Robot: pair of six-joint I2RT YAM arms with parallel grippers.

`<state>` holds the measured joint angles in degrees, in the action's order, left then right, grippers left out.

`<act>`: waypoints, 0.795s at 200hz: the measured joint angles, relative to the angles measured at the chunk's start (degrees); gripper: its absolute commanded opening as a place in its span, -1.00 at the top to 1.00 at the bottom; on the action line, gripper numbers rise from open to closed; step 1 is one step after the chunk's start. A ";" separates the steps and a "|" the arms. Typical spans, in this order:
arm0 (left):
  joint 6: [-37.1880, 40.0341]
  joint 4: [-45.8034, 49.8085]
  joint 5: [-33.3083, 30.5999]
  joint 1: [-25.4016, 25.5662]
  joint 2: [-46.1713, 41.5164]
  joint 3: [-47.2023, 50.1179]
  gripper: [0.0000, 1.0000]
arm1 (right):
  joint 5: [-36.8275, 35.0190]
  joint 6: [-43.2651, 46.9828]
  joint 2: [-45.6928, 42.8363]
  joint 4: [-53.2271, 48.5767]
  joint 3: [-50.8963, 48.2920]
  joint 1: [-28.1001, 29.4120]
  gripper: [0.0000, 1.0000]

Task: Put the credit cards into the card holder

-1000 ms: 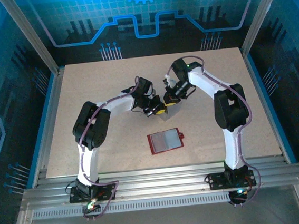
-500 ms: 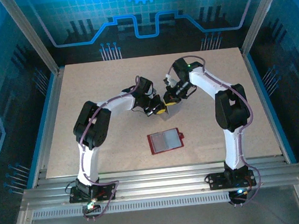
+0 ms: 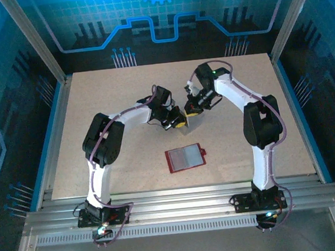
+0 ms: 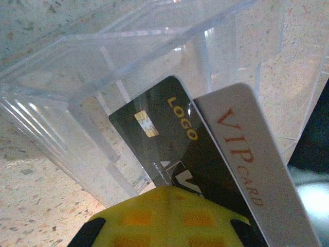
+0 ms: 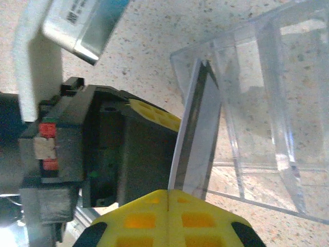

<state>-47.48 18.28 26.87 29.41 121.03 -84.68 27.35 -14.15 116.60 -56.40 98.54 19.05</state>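
Left gripper and right gripper meet nose to nose over the middle of the table, both clenched on the credit cards. From the right wrist, two yellow pads press together along a thin seam. The cards rise edge-on out of it, so their faces cannot be read there. From the left wrist, both yellow pads are cut off by the bottom edge and cover the cards' lower ends. A clear plastic box with dividers stands just behind the cards; from above, the grippers mostly cover it. The card holder lies open with its pale pockets up, apart from the grippers and nearer the arm bases. The black card shows a gold chip and "LOGO". The pale card overlapping it reads "VIP CARD", and its lower end runs off the frame.
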 measured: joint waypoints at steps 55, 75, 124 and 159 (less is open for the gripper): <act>0.02 0.02 0.50 -0.13 -0.07 -0.04 1.00 | -8.13 -0.24 -3.67 -2.19 0.00 0.04 1.00; 0.48 0.09 0.85 -0.37 -0.22 -0.02 0.99 | -10.14 -0.46 -5.88 -2.71 0.11 0.07 1.00; 1.11 1.51 1.55 -1.14 -2.54 0.81 0.85 | -14.58 -1.11 -9.55 -3.17 0.13 0.33 1.00; 1.66 2.34 1.49 -2.34 -10.67 3.67 0.72 | -17.68 -1.51 -13.09 -3.13 -0.07 0.79 1.00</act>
<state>-45.82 20.62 28.36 27.07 110.37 -81.01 9.67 -15.66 103.50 -59.53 98.48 19.84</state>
